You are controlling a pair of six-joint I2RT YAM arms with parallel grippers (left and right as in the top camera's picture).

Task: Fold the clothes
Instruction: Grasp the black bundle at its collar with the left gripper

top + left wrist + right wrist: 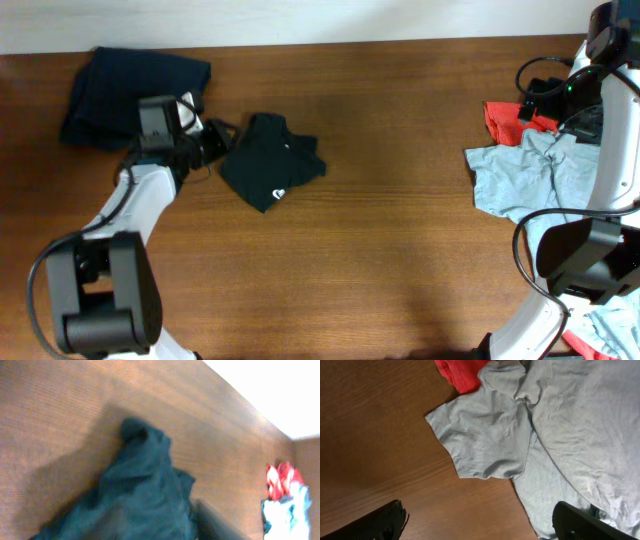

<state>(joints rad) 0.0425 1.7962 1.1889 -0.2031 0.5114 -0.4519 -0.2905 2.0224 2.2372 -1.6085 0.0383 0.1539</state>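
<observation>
Black T-shirt lies bunched, white label showing.

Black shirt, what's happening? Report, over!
Right tool open, over grey shirt. Left tool beside black shirt, grip unclear. Shirt bunched, nothing on it.

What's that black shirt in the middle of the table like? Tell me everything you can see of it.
The black T-shirt is soft cloth, bunched into a small rumpled bundle. A small white heart-like mark shows at the corner nearest the robot. It lies on the wooden table, left of centre. The left gripper sits at its left edge; contact is unclear.
</observation>
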